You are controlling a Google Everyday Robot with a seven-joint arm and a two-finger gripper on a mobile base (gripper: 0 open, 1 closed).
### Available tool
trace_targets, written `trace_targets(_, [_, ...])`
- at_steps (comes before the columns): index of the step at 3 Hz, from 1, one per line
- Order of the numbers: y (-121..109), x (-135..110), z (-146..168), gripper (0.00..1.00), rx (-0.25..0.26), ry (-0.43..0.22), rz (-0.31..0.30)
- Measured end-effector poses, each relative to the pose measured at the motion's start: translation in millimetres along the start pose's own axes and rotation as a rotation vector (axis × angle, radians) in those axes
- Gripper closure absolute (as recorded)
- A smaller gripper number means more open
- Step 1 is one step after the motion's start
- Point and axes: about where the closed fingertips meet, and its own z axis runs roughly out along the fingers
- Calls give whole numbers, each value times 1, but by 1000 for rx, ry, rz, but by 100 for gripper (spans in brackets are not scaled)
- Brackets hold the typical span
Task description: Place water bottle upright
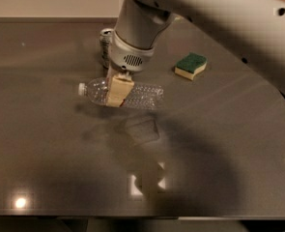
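Camera view | gripper (pixel 119 92) over the surface (pixel 45 153) near its middle, jaws clamped on water bottle (pixel 144 96) mid-body | bottle horizontal, seemingly clear of surface, long axis along far edge, cap (pixel 81 87) toward left edge | needs quarter-turn to stand

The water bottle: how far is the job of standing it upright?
Done: the gripper is shut around the middle of the clear ribbed plastic water bottle, which seems lifted off the dark glossy table. In hand: the bottle is horizontal, white cap pointing toward the picture's left. Left: turn it upright, set it down, release.
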Motion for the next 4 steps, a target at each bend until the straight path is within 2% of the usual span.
trace_targets(2, [-1, 34, -67, 100, 69, -390, 96])
trace_targets(3, [-2, 44, -93, 100, 116, -598, 133])
trace_targets(4, [-2, 49, -111, 100, 159, -766, 161])
